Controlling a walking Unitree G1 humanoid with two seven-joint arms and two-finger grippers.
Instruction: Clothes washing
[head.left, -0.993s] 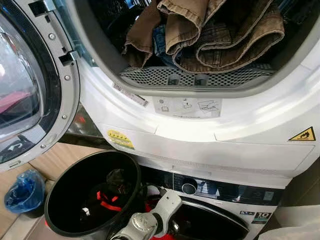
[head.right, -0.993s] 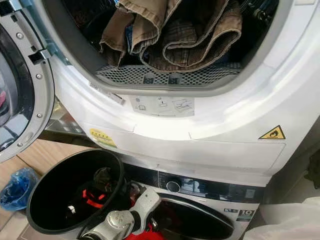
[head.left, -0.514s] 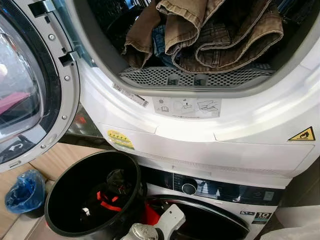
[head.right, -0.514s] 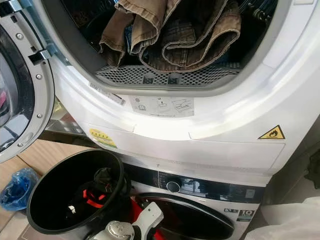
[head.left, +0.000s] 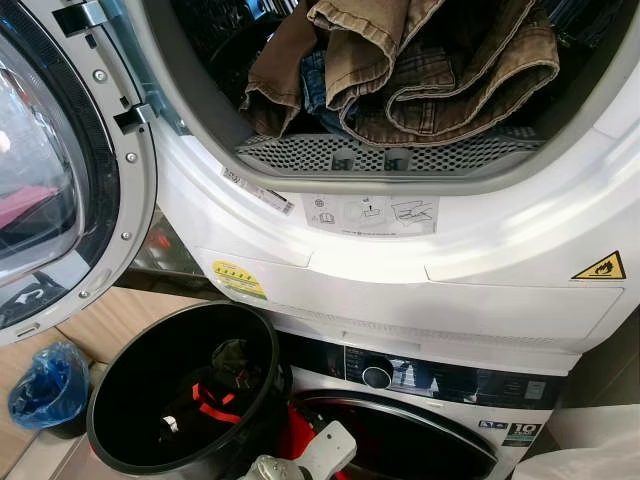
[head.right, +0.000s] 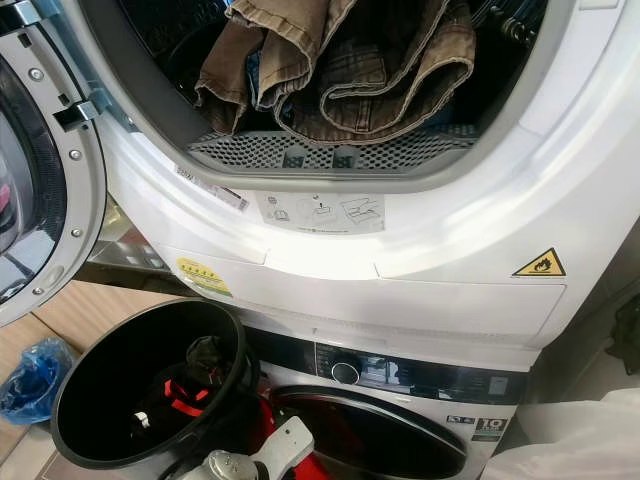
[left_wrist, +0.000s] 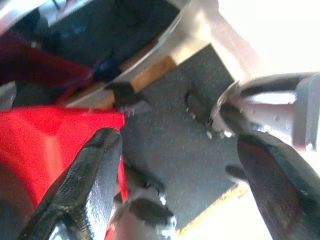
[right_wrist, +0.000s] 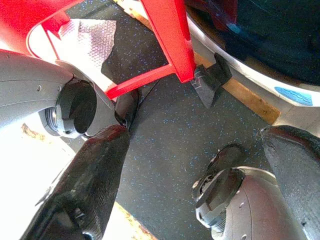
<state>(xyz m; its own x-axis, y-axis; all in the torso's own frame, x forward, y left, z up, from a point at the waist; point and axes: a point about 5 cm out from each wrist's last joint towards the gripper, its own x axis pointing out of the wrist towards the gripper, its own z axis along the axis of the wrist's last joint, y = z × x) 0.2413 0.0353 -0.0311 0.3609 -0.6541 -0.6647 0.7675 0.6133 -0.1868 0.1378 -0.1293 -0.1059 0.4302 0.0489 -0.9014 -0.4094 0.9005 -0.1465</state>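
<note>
Brown trousers and a checked garment (head.left: 420, 70) lie heaped in the open drum of the upper white machine (head.left: 400, 270), hanging over its perforated lip (head.left: 380, 153). Its round door (head.left: 60, 170) stands swung open at the left. Below, a black bucket (head.left: 140, 370) holds dark clothes with a red strap (head.left: 215, 390). A silver arm segment (head.left: 300, 462) pokes up at the bottom edge beside the bucket. My left gripper (left_wrist: 177, 142) is open over dark speckled floor beside something red (left_wrist: 45, 145). My right gripper (right_wrist: 195, 135) is open above the floor too.
The lower washer's control panel and knob (head.left: 377, 376) sit under the upper machine. A blue bag (head.left: 45, 385) lies on the floor at the left, and white material (head.left: 590, 450) at the right. A red frame leg (right_wrist: 170, 35) and my own feet (right_wrist: 225, 195) are under the right gripper.
The silver arm has sunk from beside the bucket's rim down to the bottom edge of the eye views. The clothes and bucket have not moved.
</note>
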